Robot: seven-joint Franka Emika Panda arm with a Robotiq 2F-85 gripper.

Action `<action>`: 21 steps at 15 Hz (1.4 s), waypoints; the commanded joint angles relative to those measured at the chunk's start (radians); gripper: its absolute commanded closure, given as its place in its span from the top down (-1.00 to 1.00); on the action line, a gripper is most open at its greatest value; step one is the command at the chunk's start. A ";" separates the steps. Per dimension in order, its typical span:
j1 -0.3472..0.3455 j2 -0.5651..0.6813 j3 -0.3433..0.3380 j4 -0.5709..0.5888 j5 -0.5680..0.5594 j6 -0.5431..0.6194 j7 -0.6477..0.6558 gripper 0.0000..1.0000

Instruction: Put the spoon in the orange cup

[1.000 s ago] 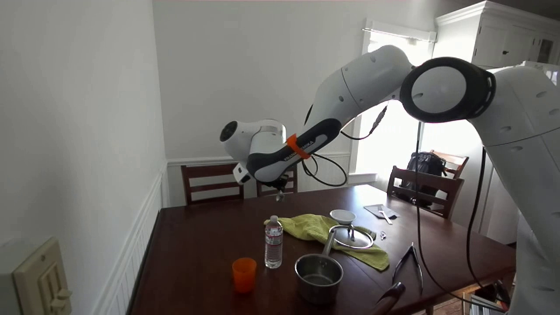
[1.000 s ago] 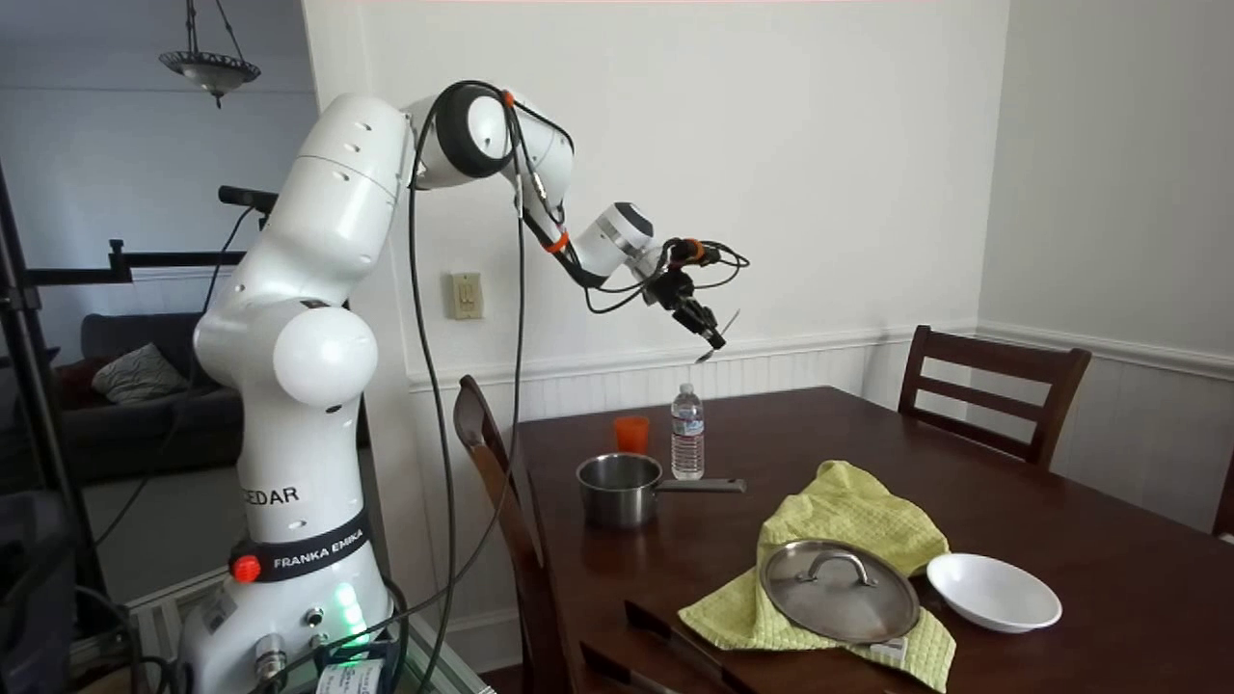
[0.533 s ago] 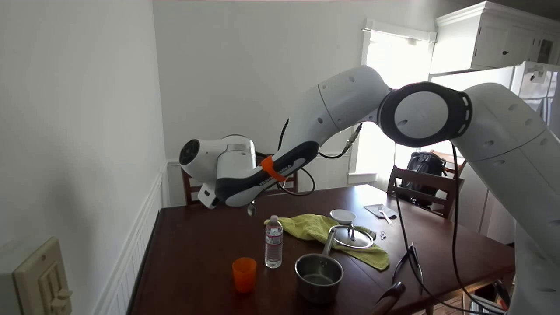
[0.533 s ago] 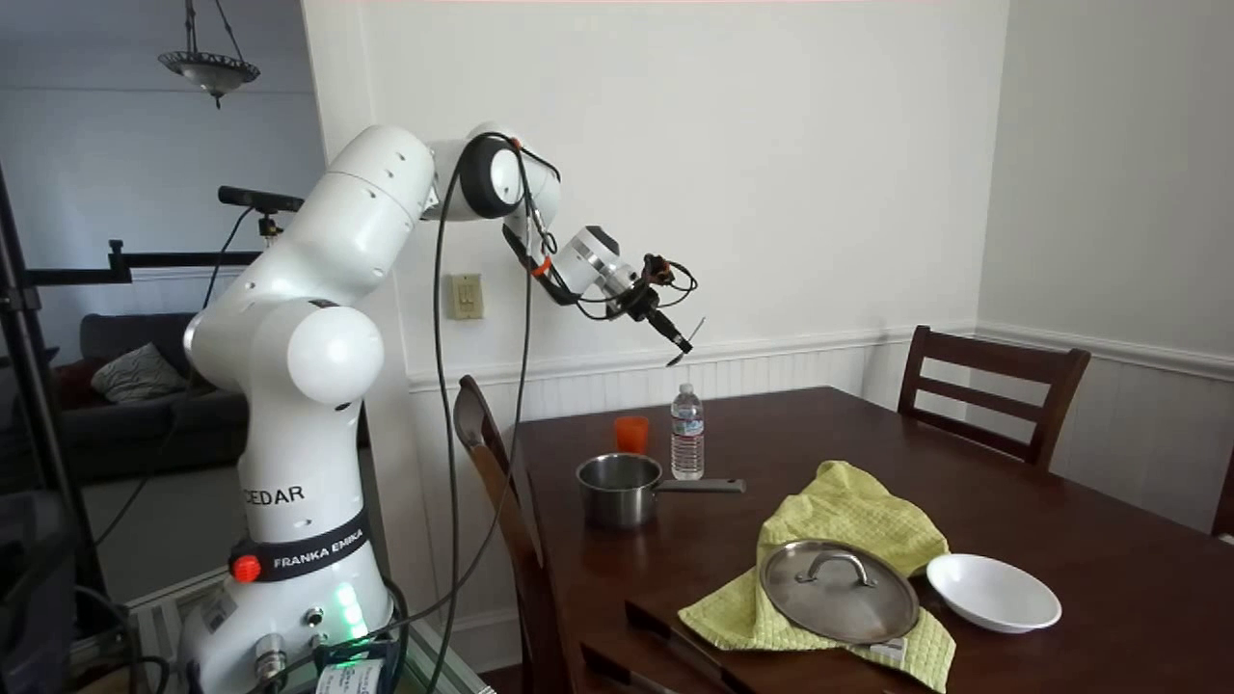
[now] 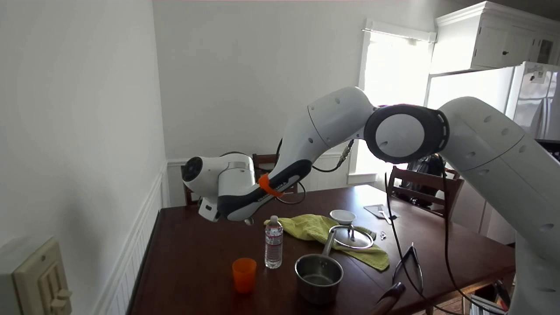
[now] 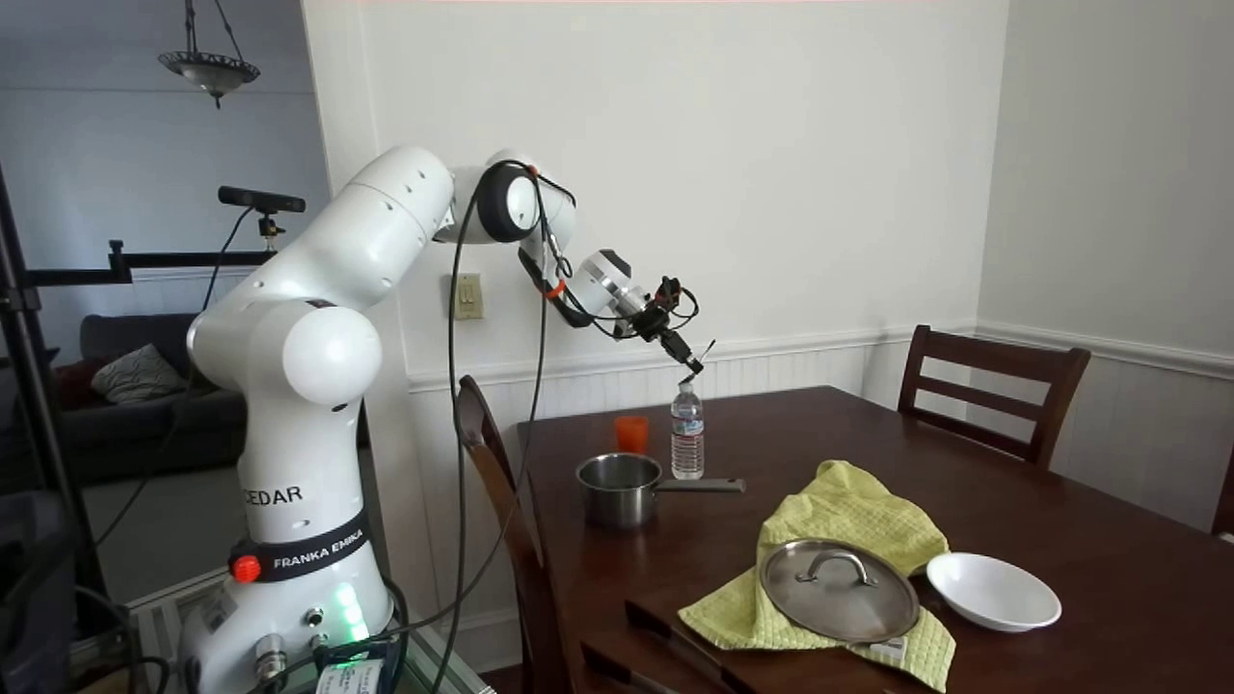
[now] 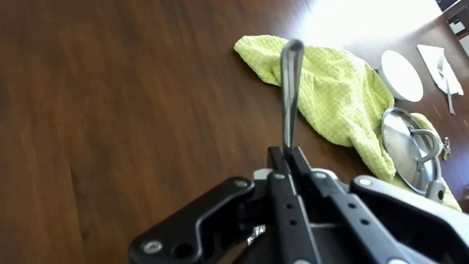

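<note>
My gripper [image 7: 287, 151] is shut on the metal spoon [image 7: 290, 84]. In the wrist view the handle points up and away from the fingertips; the spoon's bowl is hidden. In an exterior view the gripper [image 6: 695, 365] holds the tilted spoon [image 6: 710, 348] above the table, with its lower end seen against the bottle's cap. In an exterior view only the spoon's bowl end [image 5: 249, 222] shows under the wrist; the fingers are hidden. The orange cup [image 5: 243, 274] stands upright on the table and also shows behind the pot [image 6: 631, 435]. It is outside the wrist view.
A clear water bottle [image 5: 274, 243] stands beside the cup, near a steel pot [image 5: 319, 280] with a long handle. A yellow-green towel [image 6: 848, 511] lies under a pot lid [image 6: 839, 590]. A white bowl [image 6: 994, 592] and tongs [image 5: 409, 267] are also on the table.
The arm has come lower with the spoon held. In both exterior views the gripper end first went left and down, then further down. The cup has not moved.
</note>
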 commanded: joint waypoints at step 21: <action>0.066 -0.116 0.056 -0.286 -0.126 -0.117 0.865 -0.86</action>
